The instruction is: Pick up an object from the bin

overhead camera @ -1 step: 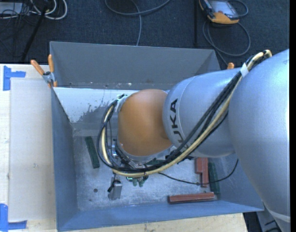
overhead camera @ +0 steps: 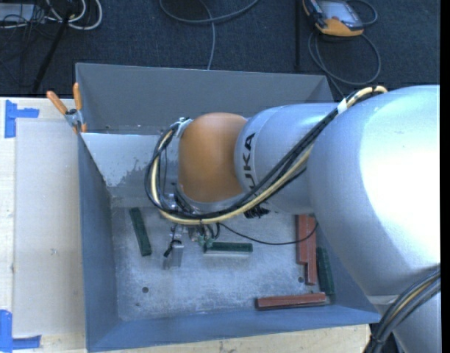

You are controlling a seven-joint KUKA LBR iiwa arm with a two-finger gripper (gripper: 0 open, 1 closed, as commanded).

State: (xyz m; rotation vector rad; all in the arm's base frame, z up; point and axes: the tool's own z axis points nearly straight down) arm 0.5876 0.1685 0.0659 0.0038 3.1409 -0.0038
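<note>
Silver arm [overhead camera: 372,197] with orange wrist cover [overhead camera: 206,157], reaching in over the right edge of the bin [overhead camera: 100,271]. Pincer [overhead camera: 173,254]: low at the centre of the bin floor; spread or pressed together, cannot tell. Short green bar [overhead camera: 227,247]: flat, just beside it toward the right edge. Dark green bar [overhead camera: 140,232]: near it, toward the left edge. Red-brown strips [overhead camera: 291,300]: front right corner.
</note>
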